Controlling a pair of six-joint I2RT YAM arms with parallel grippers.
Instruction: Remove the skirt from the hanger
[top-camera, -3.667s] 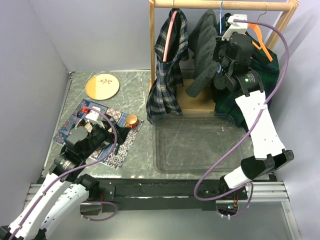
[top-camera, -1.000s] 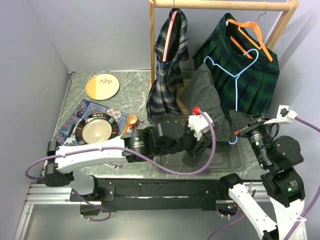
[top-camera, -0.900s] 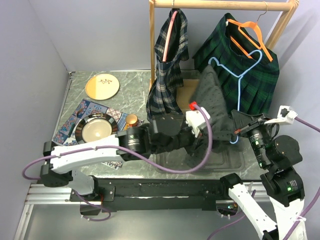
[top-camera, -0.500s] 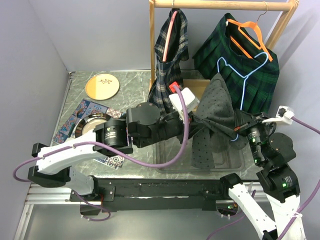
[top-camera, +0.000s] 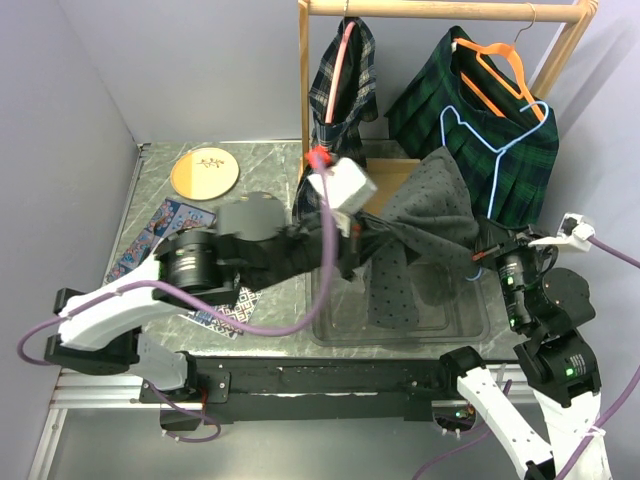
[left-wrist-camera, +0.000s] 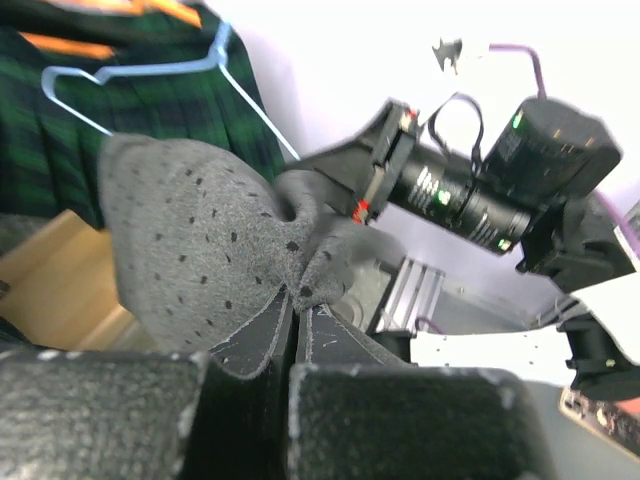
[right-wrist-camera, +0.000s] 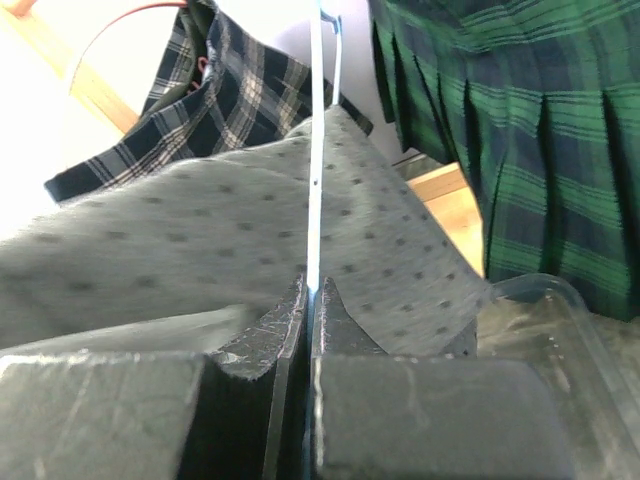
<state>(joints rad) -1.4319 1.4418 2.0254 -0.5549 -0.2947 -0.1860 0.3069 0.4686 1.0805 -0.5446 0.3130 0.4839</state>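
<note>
Soft grey dotted skirt hangs stretched in mid-air at centre-right of the top view, light and limp by the look of it.
The left gripper is pinched tight on a fold of cloth, and the right gripper is clamped on the thin light-blue wire hanger — likely springy and slick. The fabric should slide off easily; a bunched edge gives the surest hold.
</note>
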